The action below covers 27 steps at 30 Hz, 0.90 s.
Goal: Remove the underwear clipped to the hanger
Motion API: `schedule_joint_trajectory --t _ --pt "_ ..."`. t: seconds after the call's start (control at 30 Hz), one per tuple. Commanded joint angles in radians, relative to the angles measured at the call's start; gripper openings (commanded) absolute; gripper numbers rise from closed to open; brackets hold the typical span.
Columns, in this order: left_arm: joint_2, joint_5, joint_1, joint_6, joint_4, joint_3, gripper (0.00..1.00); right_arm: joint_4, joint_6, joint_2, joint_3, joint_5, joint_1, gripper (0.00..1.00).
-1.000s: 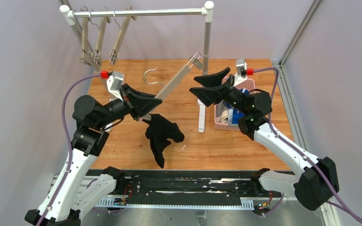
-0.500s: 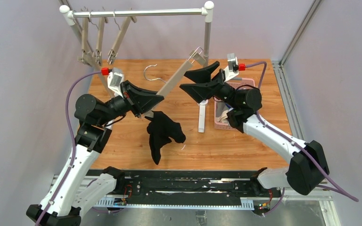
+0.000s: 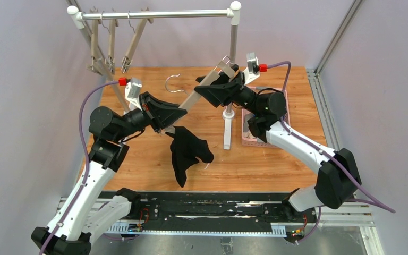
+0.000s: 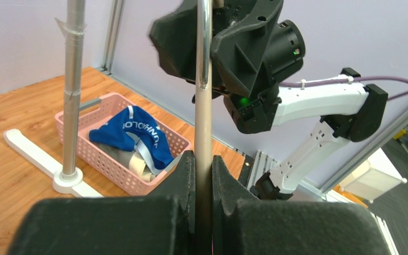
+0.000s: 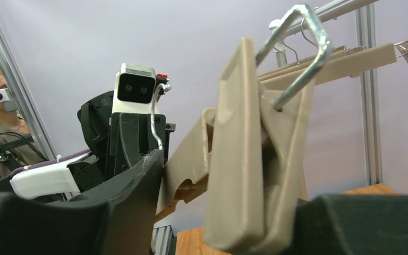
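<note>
The soft black briefs [image 3: 187, 154] are hanging crumpled from the near clip of a beige plastic hanger [image 3: 194, 98]. The left gripper [image 4: 202, 162] is clamping the hanger's flat bar. The right gripper [image 5: 231, 186] is straddling the far clip [image 5: 244, 133], fingers apart.

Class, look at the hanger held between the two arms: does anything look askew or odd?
The black underwear hangs bunched from only the lower end of the tilted hanger, beside the left gripper. The upper clip, between the right gripper's fingers, holds no cloth.
</note>
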Motion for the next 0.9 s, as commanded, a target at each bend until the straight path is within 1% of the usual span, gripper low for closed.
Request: schedule_joint_trajectory --t 0.0,0.03,0.13,0.17,0.27,0.33,0.37,0.47,0.53,0.6,0.73,0.87 --pt "-0.002 -0.01 -0.012 -0.02 0.094 0.0 0.0 0.015 -0.005 -0.001 0.041 -0.013 0.024 0.41" --pt "-0.002 -0.014 -0.012 -0.02 0.095 0.0 0.0 0.002 -0.008 -0.003 0.043 -0.015 0.023 0.35" --pt "-0.001 -0.022 -0.012 -0.018 0.096 0.003 0.0 -0.06 -0.027 -0.01 0.058 -0.019 0.025 0.03" --pt "0.0 -0.024 -0.013 -0.017 0.096 0.004 0.0 -0.086 -0.037 -0.014 0.065 -0.019 0.027 0.01" --pt "0.002 -0.028 -0.012 -0.021 0.096 0.007 0.0 -0.1 -0.061 -0.026 0.059 -0.016 0.029 0.01" --pt "0.004 -0.039 -0.013 -0.032 0.097 0.002 0.06 -0.097 -0.067 -0.036 0.05 -0.01 0.03 0.01" --pt "0.004 -0.039 -0.014 -0.035 0.098 -0.002 0.11 -0.099 -0.074 -0.042 0.044 -0.008 0.028 0.01" --pt "-0.001 -0.017 -0.012 -0.026 0.098 -0.022 0.3 -0.105 -0.093 -0.065 0.03 -0.004 0.029 0.01" --pt "-0.013 -0.004 -0.012 -0.013 0.088 -0.04 0.4 -0.114 -0.103 -0.08 0.028 -0.008 0.029 0.01" --pt "-0.031 -0.023 -0.013 0.016 0.044 -0.055 0.47 -0.118 -0.107 -0.092 0.027 -0.014 0.028 0.01" --pt "-0.061 -0.064 -0.012 0.107 -0.09 -0.053 0.53 -0.113 -0.099 -0.109 0.029 -0.021 0.029 0.01" --pt "-0.078 -0.051 -0.013 0.162 -0.153 -0.048 0.57 -0.108 -0.092 -0.118 0.026 -0.023 0.028 0.01"
